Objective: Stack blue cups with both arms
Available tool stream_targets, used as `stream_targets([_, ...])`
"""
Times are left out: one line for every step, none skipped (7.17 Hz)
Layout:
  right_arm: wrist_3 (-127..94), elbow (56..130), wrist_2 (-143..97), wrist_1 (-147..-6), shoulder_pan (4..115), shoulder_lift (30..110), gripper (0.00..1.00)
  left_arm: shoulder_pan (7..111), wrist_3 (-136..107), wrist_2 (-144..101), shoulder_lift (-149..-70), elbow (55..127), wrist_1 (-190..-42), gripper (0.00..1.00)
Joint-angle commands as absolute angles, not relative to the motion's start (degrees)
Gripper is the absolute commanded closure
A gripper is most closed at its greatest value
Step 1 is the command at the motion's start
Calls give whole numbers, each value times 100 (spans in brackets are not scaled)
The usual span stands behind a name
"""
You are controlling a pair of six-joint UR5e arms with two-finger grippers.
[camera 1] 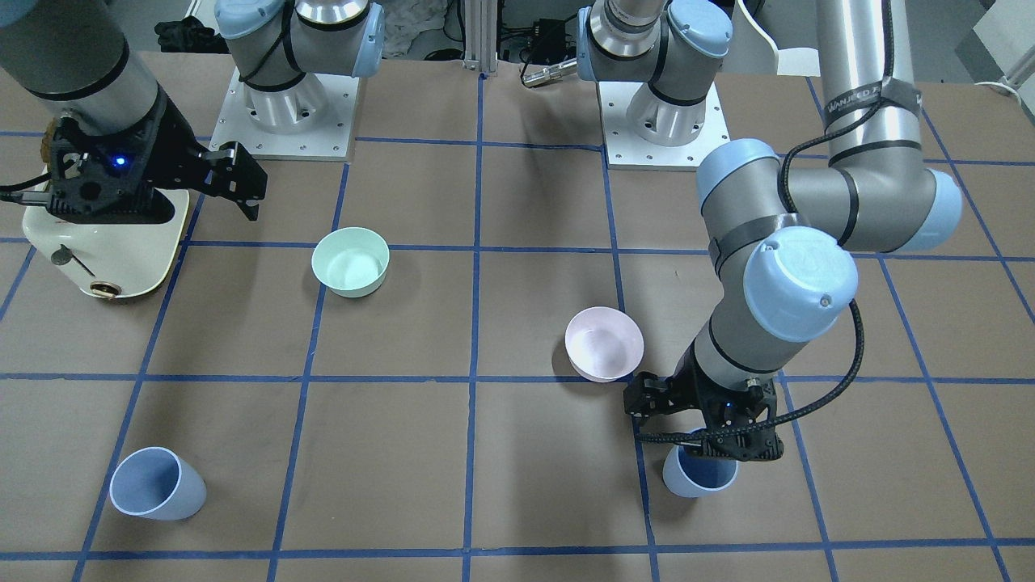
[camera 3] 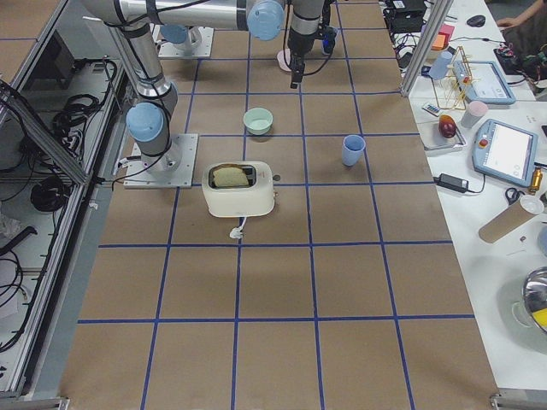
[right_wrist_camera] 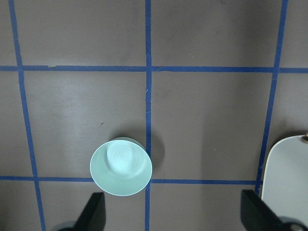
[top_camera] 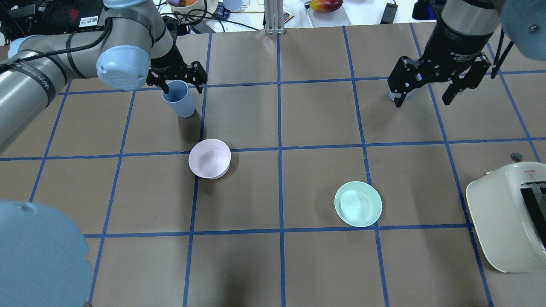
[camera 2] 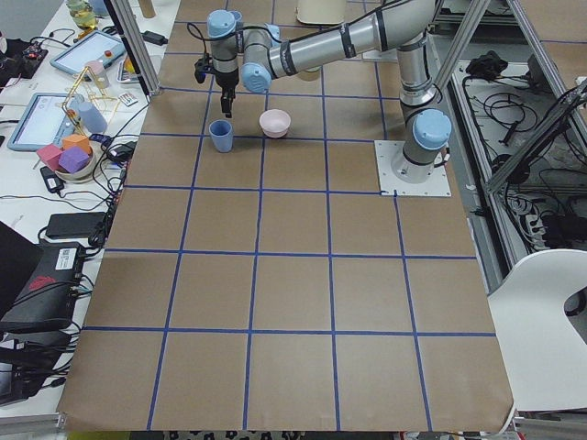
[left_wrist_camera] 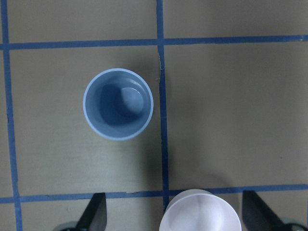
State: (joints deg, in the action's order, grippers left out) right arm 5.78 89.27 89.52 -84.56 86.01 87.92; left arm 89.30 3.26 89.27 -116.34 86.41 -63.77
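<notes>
One blue cup (top_camera: 180,99) stands upright at the far left of the table, on the right in the front view (camera 1: 697,475). My left gripper (top_camera: 182,86) hangs open just above it without touching. In the left wrist view the cup (left_wrist_camera: 118,103) lies ahead of the open fingers (left_wrist_camera: 94,214). The second blue cup (camera 1: 158,483) stands at the far right, mostly hidden behind my right gripper in the overhead view (top_camera: 391,94). My right gripper (top_camera: 422,102) is open, empty and well above the table.
A pale pink bowl (top_camera: 210,158) sits close to the left cup. A mint-green bowl (top_camera: 358,204) sits right of centre, below the right wrist camera (right_wrist_camera: 121,166). A cream toaster (top_camera: 507,213) stands at the near right edge.
</notes>
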Motion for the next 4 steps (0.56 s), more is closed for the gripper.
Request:
stream_targets([571,9026,8965,-8481,8806,8816,0,8930,343,8938,-12022,8648,-5777,0])
stream_targets([554,9000,8956,-8516,8798,8815,0,8930,334,8938,-12171,8648,-5618,8])
stream_targets([554,8965,8956,-8517,8798,8842,0,8938,334,8947,-12216,8666,-5590,47])
stream_targets([554,8939,8965,-8534,8798,8877,0,8938,334,8947,-12234,8683,-5581,93])
